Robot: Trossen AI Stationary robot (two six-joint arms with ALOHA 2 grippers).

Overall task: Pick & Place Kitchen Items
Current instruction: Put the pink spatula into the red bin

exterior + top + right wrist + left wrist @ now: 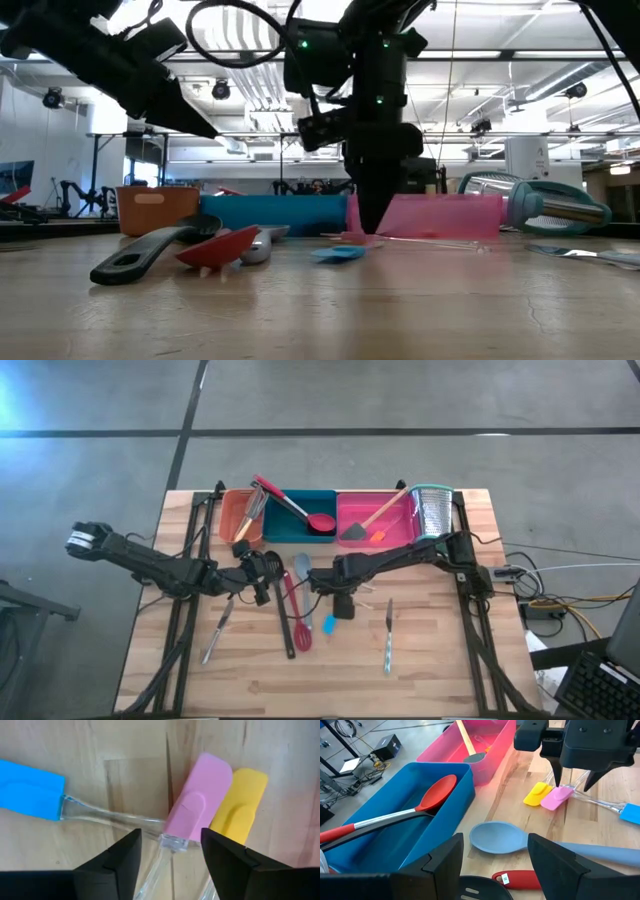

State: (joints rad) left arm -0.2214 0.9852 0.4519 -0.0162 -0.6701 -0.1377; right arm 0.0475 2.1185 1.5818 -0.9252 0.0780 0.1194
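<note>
Only small unreadable label on red handle [517,879]; right tool [170,851] open astride pink spatula [197,805].

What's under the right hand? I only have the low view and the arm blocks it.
Observer: The right hand is open, its fingers either side of the clear handle of a pink spatula.
Operator: Anything beside it?
Observer: A yellow spatula lies right against the pink one; a blue spatula lies apart on the other side.
Operator: Left hand?
Observer: The left hand is open and empty, near a grey-blue spoon.
</note>
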